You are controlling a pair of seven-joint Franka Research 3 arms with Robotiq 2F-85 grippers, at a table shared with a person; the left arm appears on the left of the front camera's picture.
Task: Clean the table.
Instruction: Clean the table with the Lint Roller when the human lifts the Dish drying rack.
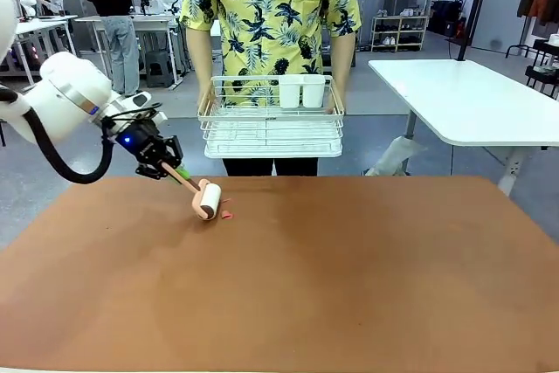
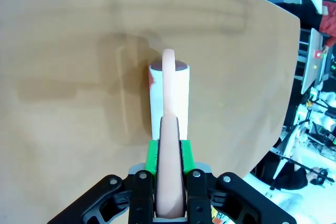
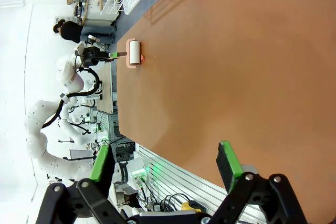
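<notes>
You have the left end effector (image 1: 178,171) clamped on the lint roller (image 1: 208,199) handle, its roll resting on the far-left part of the reddish-brown desk (image 1: 367,286) (a red scrap (image 1: 227,214) lies just beside it). Your right end effector (image 3: 164,162) stands wide, empty.

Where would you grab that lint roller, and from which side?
Grip the lint roller by its slim handle, coming from the tail end opposite the white roll, as the left gripper does: the roll must stay free to turn on the table.

table (image 1: 349,286): reddish-brown | on it: lint roller (image 1: 208,199) | red scraps (image 1: 226,213) just beside
</notes>
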